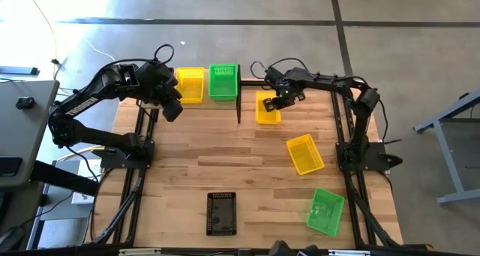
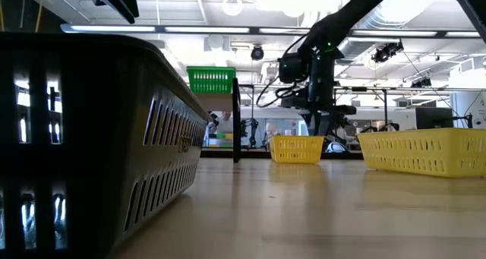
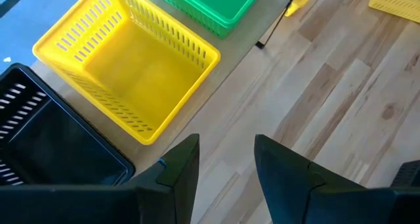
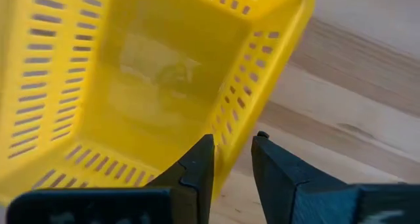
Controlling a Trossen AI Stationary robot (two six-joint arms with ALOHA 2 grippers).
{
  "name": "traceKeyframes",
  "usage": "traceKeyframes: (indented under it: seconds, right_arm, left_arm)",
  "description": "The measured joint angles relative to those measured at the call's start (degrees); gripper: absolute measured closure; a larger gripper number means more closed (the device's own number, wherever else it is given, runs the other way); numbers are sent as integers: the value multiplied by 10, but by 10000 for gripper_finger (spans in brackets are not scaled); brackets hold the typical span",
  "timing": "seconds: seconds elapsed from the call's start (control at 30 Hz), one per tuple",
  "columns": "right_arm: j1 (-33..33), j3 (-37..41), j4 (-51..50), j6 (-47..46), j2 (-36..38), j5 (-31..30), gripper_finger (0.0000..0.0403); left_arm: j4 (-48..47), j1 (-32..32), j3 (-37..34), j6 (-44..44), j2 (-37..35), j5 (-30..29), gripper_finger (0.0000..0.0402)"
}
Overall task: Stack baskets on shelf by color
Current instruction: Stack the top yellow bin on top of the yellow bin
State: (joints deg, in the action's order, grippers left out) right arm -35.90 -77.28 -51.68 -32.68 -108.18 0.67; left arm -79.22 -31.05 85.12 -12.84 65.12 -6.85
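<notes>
Wood planks lie bare and wide across the table's middle. At the near edge sit a black basket (image 1: 221, 213) and a green basket (image 1: 325, 211), with a loose yellow basket (image 1: 305, 154) farther in. My right gripper (image 4: 232, 159) is closing on the rim of another yellow basket (image 1: 267, 110) beside the shelf (image 1: 238, 98). My left gripper (image 3: 226, 159) hangs open before the shelf's baskets.

I see the wood-plank bench (image 1: 247, 166) carrying a shelf (image 1: 196, 98) at its far edge, two yellow baskets (image 1: 268, 109) (image 1: 305, 154) toward the right, a green basket (image 1: 325, 211) near the right corner, a black basket (image 1: 221, 212) at the near edge.
</notes>
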Motion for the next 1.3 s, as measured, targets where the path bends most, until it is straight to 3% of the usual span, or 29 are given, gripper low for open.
traceKeyframes:
  seconds: [0.3,0.53,0.97,1.3]
  right_arm:
    - [9,13,9,-10,1,-5,396]
    - [35,13,0,-36,16,-17,399]
    - [103,13,-38,-145,158,-96,401]
    - [214,13,-47,-256,222,-143,402]
  left_arm:
    - [0,0,0,39,0,0,266]
    - [0,0,0,75,0,3,266]
    - [0,0,0,110,0,4,266]
    - [0,44,0,111,0,4,266]
